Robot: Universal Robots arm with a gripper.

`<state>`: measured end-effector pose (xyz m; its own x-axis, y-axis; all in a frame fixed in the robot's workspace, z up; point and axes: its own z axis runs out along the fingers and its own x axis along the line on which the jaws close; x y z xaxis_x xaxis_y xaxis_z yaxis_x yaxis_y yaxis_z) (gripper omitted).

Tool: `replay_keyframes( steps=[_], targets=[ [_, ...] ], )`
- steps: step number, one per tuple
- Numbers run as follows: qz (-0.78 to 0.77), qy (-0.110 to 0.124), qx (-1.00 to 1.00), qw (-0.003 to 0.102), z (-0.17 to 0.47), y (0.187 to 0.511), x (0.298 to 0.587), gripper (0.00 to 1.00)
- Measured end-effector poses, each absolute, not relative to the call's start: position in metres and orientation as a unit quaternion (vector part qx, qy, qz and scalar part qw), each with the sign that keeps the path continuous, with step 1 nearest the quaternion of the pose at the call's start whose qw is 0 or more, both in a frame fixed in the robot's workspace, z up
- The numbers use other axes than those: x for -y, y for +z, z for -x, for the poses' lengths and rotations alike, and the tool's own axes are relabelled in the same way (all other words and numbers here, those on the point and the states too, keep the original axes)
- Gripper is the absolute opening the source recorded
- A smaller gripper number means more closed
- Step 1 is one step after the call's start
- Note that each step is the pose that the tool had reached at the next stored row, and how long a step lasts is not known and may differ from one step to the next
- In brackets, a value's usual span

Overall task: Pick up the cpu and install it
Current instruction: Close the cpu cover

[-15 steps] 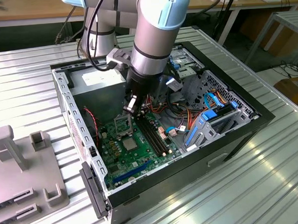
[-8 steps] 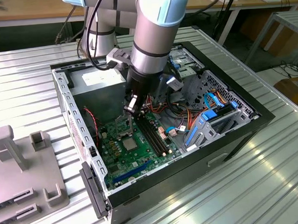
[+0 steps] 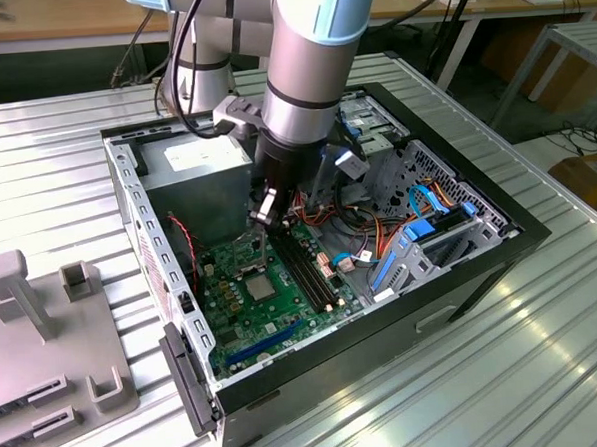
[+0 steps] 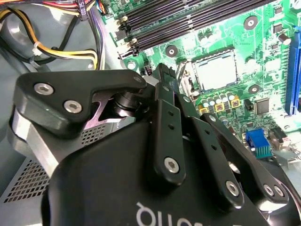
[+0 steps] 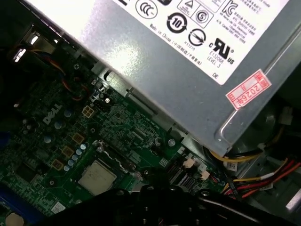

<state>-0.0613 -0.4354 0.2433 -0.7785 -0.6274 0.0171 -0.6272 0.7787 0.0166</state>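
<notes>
Open computer case [image 3: 384,324] laid on table [image 3: 508,393]. Power supply [image 3: 190,167] and motherboard [image 3: 246,321] held inside, under end effector [image 3: 265,213]. Cpu [image 3: 258,286] laid flat on motherboard, below end effector, near it, not touched. End effector's grip state is closed.

We see the small, flat, silvery square cpu [image 4: 215,70] sitting on the big green circuit board [image 4: 265,49], near long black slots [image 4: 188,16].
</notes>
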Motion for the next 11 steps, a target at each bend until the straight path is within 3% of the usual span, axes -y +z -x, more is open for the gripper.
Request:
replay_keyframes(
  steps=[11],
  targets=[
    [-0.343, -0.003, 0.939, 0.012, 0.0623, 0.2493, 0.4354, 0.11]
  ],
)
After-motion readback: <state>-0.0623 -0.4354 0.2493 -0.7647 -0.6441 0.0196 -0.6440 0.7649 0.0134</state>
